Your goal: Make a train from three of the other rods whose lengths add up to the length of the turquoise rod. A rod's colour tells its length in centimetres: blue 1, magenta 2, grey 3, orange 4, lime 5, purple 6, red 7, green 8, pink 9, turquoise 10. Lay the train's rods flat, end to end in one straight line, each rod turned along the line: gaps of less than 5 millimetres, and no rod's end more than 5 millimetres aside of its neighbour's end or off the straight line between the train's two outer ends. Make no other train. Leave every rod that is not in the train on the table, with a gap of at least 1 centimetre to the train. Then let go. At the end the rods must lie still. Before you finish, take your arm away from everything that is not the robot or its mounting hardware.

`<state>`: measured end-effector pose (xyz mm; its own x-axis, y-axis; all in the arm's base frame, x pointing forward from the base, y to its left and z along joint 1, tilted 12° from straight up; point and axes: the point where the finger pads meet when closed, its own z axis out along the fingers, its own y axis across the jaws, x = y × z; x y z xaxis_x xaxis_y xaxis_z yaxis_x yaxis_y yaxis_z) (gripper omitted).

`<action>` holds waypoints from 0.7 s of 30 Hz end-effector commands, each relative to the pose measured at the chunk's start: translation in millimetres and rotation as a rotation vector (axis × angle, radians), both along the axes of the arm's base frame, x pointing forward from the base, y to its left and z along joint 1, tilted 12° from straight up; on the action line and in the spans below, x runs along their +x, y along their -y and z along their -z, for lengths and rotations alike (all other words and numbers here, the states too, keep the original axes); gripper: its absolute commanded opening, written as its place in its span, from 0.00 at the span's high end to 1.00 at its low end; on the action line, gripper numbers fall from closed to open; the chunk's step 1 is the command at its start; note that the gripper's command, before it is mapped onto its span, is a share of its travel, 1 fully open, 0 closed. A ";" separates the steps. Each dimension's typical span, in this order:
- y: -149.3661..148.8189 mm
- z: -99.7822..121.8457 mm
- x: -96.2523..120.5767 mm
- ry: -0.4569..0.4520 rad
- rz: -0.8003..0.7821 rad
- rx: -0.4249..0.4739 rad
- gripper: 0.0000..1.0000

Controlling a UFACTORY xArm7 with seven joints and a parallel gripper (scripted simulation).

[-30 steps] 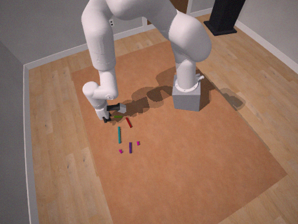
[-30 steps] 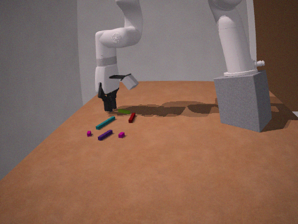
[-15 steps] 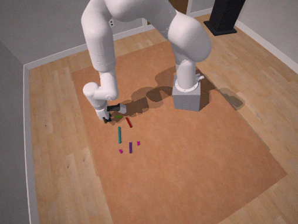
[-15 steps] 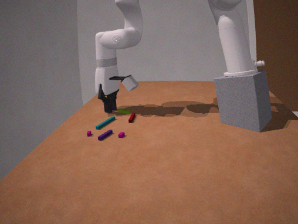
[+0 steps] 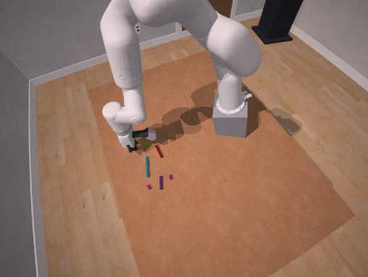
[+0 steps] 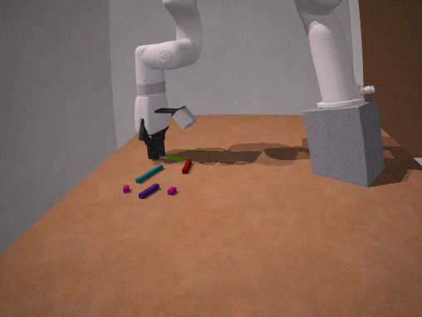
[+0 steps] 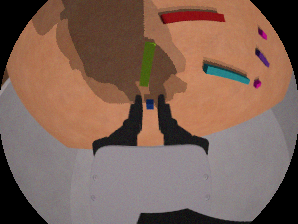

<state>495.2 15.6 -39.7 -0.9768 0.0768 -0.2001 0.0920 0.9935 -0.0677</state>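
Pointing which way, the lime rod (image 5: 145, 144) (image 6: 176, 158) (image 7: 147, 65)?
– Long axis nearly up-and-down at the wrist frame's upper centre, top leaning right.
– And the gripper (image 5: 132, 148) (image 6: 156, 158) (image 7: 150, 102)?
– Narrowly parted, gripping nothing; the blue rod (image 7: 150, 104) shows between its fingers.

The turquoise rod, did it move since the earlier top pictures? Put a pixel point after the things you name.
No, the turquoise rod (image 5: 147, 167) (image 6: 149, 173) (image 7: 227, 74) lies in the same place beside the purple rod (image 5: 161, 183) (image 6: 149, 191) (image 7: 262, 58).
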 end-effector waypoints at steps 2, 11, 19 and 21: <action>-0.3 -1.3 1.3 0.004 0.000 0.001 0.76; -0.3 -1.3 1.3 0.004 0.000 0.001 0.76; -0.3 -1.3 1.3 0.004 0.000 0.001 0.96; -0.3 -1.3 1.3 0.004 0.000 0.001 0.96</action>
<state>495.2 15.6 -39.7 -0.9768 0.0768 -0.2001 0.0920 0.9935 -0.0677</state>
